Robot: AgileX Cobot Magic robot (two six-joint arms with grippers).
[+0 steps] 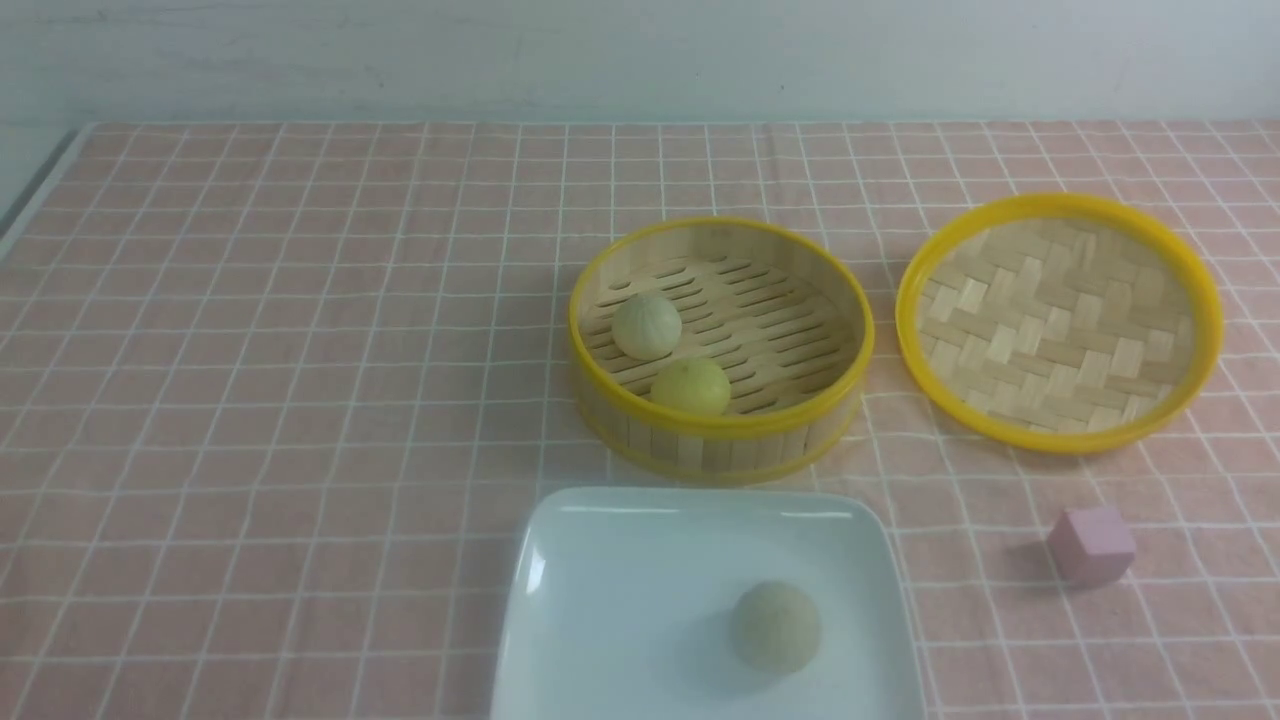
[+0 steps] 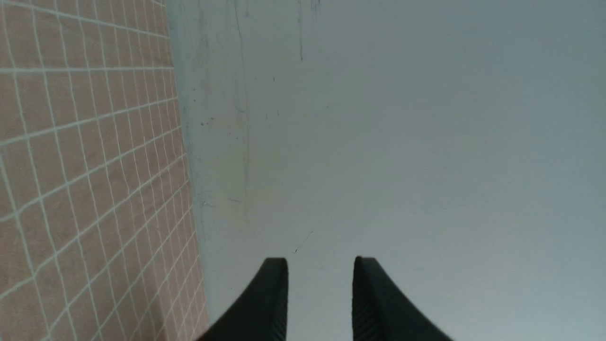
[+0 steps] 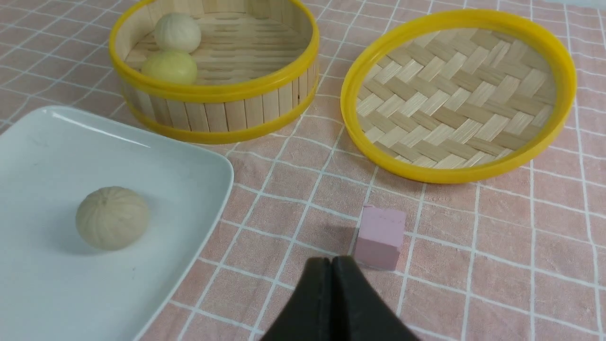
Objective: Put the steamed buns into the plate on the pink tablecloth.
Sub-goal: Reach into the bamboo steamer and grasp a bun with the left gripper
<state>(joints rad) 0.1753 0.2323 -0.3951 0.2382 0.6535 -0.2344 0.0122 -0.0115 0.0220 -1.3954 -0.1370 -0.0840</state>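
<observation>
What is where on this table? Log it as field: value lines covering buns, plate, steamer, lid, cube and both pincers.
on plate: one grey-beige bun, on the white plate
in steamer: pale bun and yellowish bun, in the open bamboo steamer
lid: off, inner side up, on the pink tablecloth right of the steamer
pink cube: on the cloth, right of the plate
left pincer: open, empty
right pincer: shut, empty
buns left to move: two

Steamer (image 1: 720, 445) behind plate (image 1: 610, 600), perhaps in contact
</observation>
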